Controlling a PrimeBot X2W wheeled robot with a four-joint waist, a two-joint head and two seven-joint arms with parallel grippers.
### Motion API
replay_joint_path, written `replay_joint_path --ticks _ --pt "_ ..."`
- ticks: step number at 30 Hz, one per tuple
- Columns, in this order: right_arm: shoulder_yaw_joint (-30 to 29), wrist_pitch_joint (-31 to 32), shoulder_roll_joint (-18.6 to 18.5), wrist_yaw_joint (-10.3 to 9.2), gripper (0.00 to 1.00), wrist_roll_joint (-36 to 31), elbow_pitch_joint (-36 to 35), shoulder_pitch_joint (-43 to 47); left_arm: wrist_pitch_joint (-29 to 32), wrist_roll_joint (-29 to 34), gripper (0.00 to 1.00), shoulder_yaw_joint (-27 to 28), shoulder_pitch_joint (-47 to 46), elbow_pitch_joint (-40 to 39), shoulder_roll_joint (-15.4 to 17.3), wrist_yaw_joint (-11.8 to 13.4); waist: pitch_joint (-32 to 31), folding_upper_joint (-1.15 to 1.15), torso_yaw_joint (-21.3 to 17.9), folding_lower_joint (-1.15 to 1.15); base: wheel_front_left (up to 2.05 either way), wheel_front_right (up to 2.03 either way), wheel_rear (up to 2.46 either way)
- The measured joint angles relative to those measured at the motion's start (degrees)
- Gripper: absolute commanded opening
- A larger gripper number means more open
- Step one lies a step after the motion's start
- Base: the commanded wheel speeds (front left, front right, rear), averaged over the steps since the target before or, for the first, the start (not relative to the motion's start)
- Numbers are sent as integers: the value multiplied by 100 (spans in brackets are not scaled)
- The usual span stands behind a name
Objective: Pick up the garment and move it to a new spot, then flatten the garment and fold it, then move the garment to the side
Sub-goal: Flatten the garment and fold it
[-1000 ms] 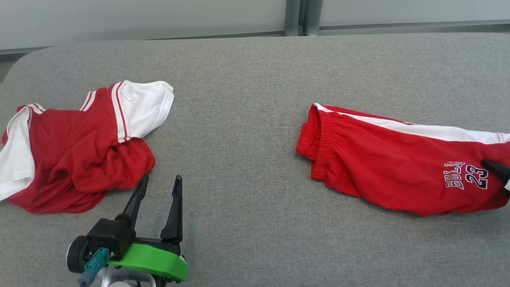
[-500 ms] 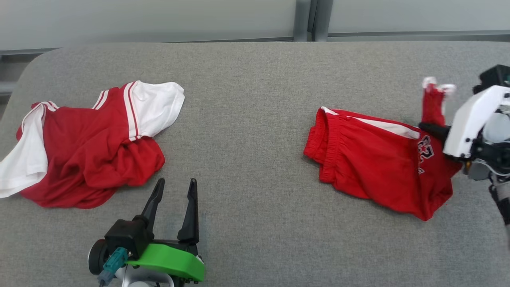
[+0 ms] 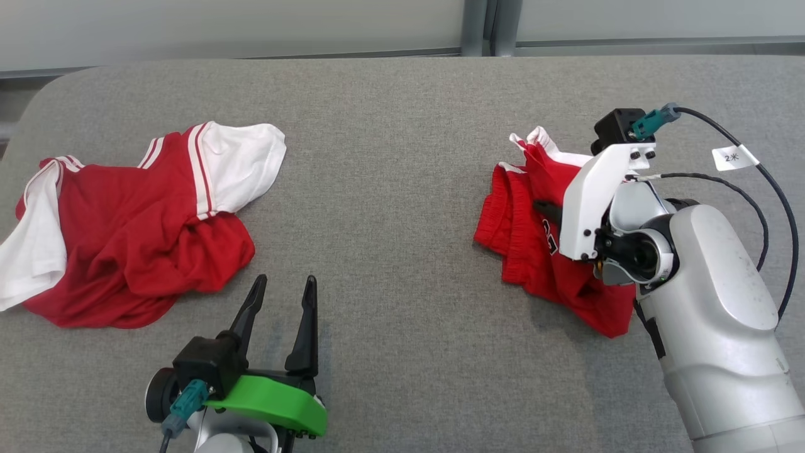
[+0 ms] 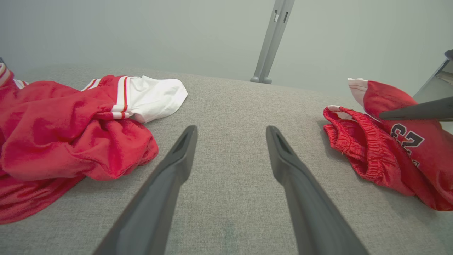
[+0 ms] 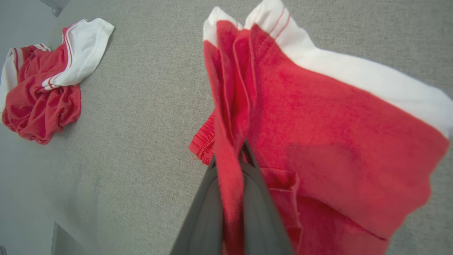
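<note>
The garment, red shorts [image 3: 522,239] with a white side stripe and a "23" print, lies bunched on the right of the grey padded table [image 3: 390,189]. My right gripper [image 3: 543,207] is shut on a fold of the shorts [image 5: 318,134], and red cloth is pinched between its fingers [image 5: 201,219]. The leg end is lifted and carried over the waistband. My left gripper [image 3: 283,283] stands open near the table's front edge and holds nothing. In the left wrist view its fingers [image 4: 177,166] point across bare cloth, with the shorts [image 4: 375,159] at the right.
A crumpled red and white shirt [image 3: 138,226] lies at the table's left, just beyond my left gripper. The same shirt [image 4: 63,134] is close on the left in the left wrist view. A grey post [image 3: 478,25] stands behind the table's far edge.
My right arm has swung in from the right, pulling the shorts' leg end up and leftward over the rest. The left gripper stays open. The head camera has shifted a little.
</note>
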Motion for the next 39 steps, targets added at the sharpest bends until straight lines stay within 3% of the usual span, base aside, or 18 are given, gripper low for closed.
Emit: replay_joint_path --ticks 9,19,20,21,22,28,34,39 --pt "-16 -449 213 0 0 -550 724 -331 -2 34 100 -54 -119 197 -131 -122 32 0 6 0 0 0 0" --pt "382 -957 223 0 0 -214 1444 -609 -3 51 100 -97 -178 348 -177 -198 -68 0 115 0 0 0 0" --pt "399 -1062 223 0 16 -178 1506 -634 -3 51 100 -99 -178 361 -178 -203 -81 0 123 0 0 0 0" --pt "434 -1157 219 0 50 -118 1552 -663 -3 51 100 -97 -178 369 -179 -203 -96 0 128 0 0 0 0" --pt "470 -1263 218 0 100 -37 1588 -680 -3 51 100 -94 -178 375 -179 -203 -113 0 131 0 0 0 0" --pt "875 -1539 222 0 100 614 1591 -751 -3 48 100 -49 -116 377 -136 -174 -211 0 83 0 0 0 0" --pt "962 -1583 227 0 100 1024 953 -584 -3 11 100 26 71 224 -24 -55 -297 0 -85 0 0 0 0" --pt "508 -1324 -315 0 100 1009 310 15 -3 5 100 111 197 1 79 69 -312 0 -246 0 0 0 0"
